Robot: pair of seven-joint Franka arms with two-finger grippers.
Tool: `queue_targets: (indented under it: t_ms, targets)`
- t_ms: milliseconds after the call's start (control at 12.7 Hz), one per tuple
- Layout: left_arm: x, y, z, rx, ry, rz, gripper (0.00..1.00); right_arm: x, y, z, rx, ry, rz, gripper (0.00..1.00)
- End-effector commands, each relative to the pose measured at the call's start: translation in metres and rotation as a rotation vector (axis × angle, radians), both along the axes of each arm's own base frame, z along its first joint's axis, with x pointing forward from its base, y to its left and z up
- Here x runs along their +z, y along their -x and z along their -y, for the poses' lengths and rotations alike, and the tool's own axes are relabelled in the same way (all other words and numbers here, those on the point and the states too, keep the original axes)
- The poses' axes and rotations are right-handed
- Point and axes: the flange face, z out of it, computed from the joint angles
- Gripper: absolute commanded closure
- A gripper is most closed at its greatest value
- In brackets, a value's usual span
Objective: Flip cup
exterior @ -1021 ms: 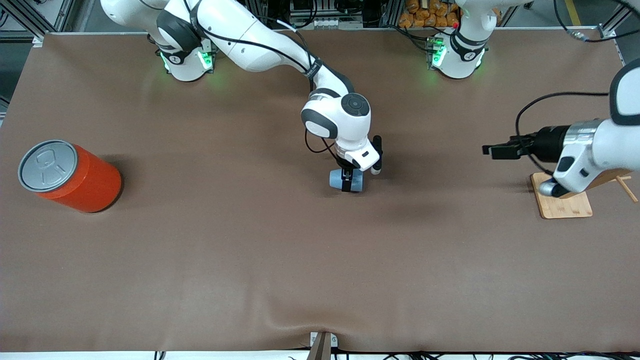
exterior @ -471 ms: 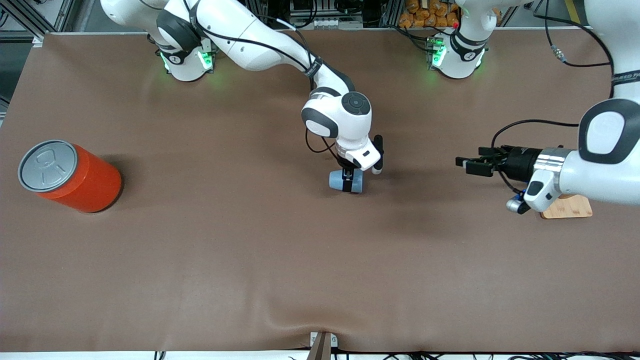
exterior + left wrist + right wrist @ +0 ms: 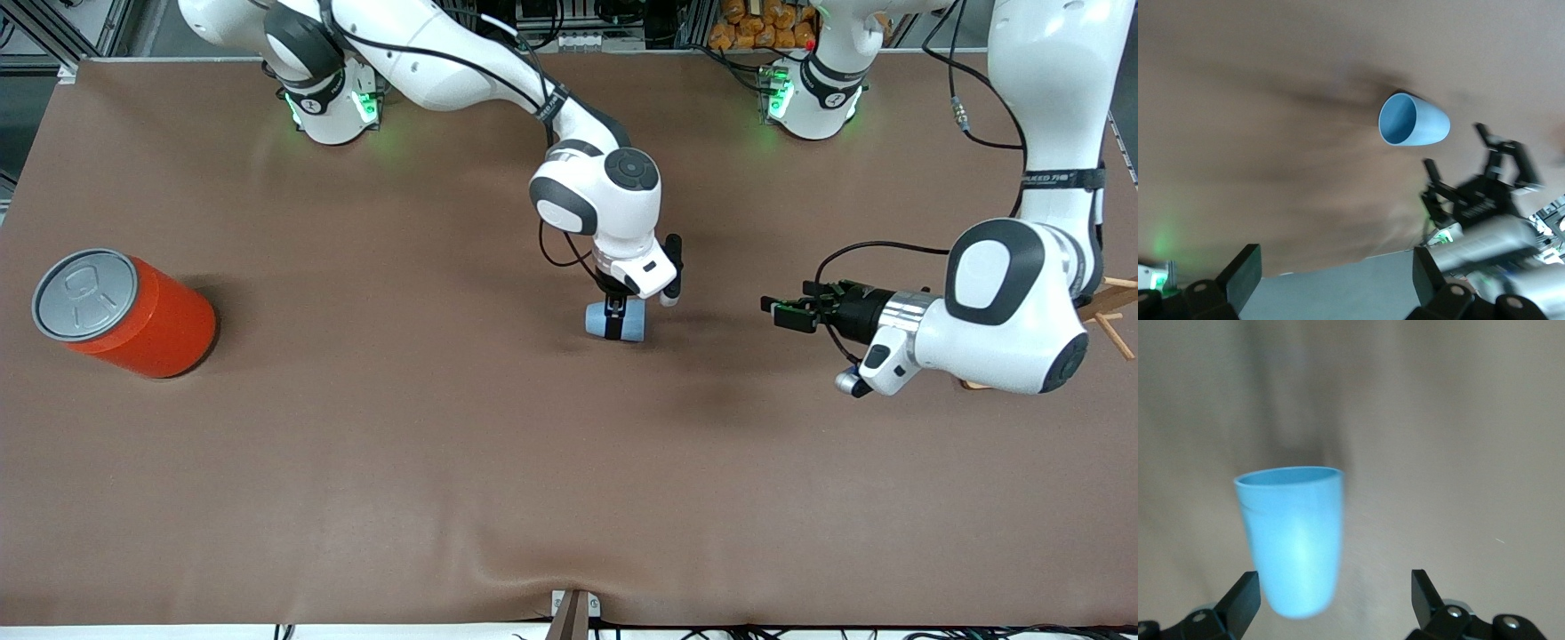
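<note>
While the cup (image 3: 615, 322) lies on its side, the right gripper (image 3: 614, 311) hovers spread above it.

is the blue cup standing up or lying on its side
On its side: the cup lies on the table, its open mouth facing sideways toward the left gripper. The open right gripper hangs over it.
</note>
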Motion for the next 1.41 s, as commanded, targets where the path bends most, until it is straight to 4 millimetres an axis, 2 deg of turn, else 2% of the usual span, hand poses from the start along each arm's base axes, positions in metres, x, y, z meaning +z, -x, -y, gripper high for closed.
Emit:
queue_targets:
  t_ms: [0, 79, 157, 236, 314, 393, 471, 550, 707, 785, 864, 1021, 1178, 1257, 1335]
  targets:
    - [-0.019, -0.011, 0.002, -0.011, 0.04, 0.048, 0.0, 0.059, -0.02, 0.029, -0.089, -0.048, -0.026, 0.0]
    - [-0.022, -0.017, 0.005, 0.022, 0.034, 0.08, 0.0, 0.083, -0.04, 0.05, -0.144, -0.083, -0.033, 0.0]
    - [-0.024, -0.018, 0.019, 0.022, 0.033, 0.102, 0.0, 0.113, -0.066, 0.083, -0.217, -0.12, -0.043, 0.0]
    - [-0.023, -0.021, 0.027, 0.036, 0.043, 0.125, 0.0, 0.134, -0.089, 0.122, -0.293, -0.124, -0.066, 0.0]
    - [-0.038, -0.021, 0.047, 0.053, 0.084, 0.121, 0.0, 0.149, -0.111, 0.161, -0.364, -0.123, -0.085, 0.0]
    - [-0.052, -0.018, 0.063, 0.074, 0.117, 0.102, 0.0, 0.165, -0.136, 0.211, -0.449, -0.136, -0.108, 0.0]
    - [-0.058, -0.016, 0.068, 0.098, 0.132, 0.099, 0.0, 0.18, -0.158, 0.26, -0.529, -0.162, -0.124, 0.0]
    - [-0.081, -0.009, 0.076, 0.118, 0.124, 0.107, 0.0, 0.201, -0.169, 0.298, -0.595, -0.209, -0.143, 0.0]
    - [-0.115, 0.007, 0.083, 0.143, 0.178, 0.184, 0.0, 0.247, -0.177, 0.367, -0.708, -0.277, -0.155, 0.0]
    - [-0.128, 0.014, 0.083, 0.177, 0.245, 0.201, 0.0, 0.265, -0.18, 0.41, -0.765, -0.282, -0.149, 0.0]
    - [-0.133, 0.019, 0.087, 0.187, 0.303, 0.221, 0.0, 0.274, -0.179, 0.444, -0.814, -0.272, -0.17, 0.0]
    - [-0.147, 0.028, 0.096, 0.189, 0.348, 0.252, 0.0, 0.294, -0.173, 0.487, -0.873, -0.267, -0.175, 0.0]
    - [-0.161, 0.04, 0.109, 0.15, 0.366, 0.296, 0.0, 0.307, -0.164, 0.507, -0.926, -0.248, -0.191, 0.0]
    - [-0.168, 0.048, 0.112, 0.177, 0.391, 0.283, 0.0, 0.331, -0.154, 0.521, -1.045, -0.262, -0.153, 0.0]
    - [-0.172, 0.058, 0.12, 0.211, 0.429, 0.271, 0.0, 0.339, -0.143, 0.531, -1.25, -0.261, -0.158, 0.0]
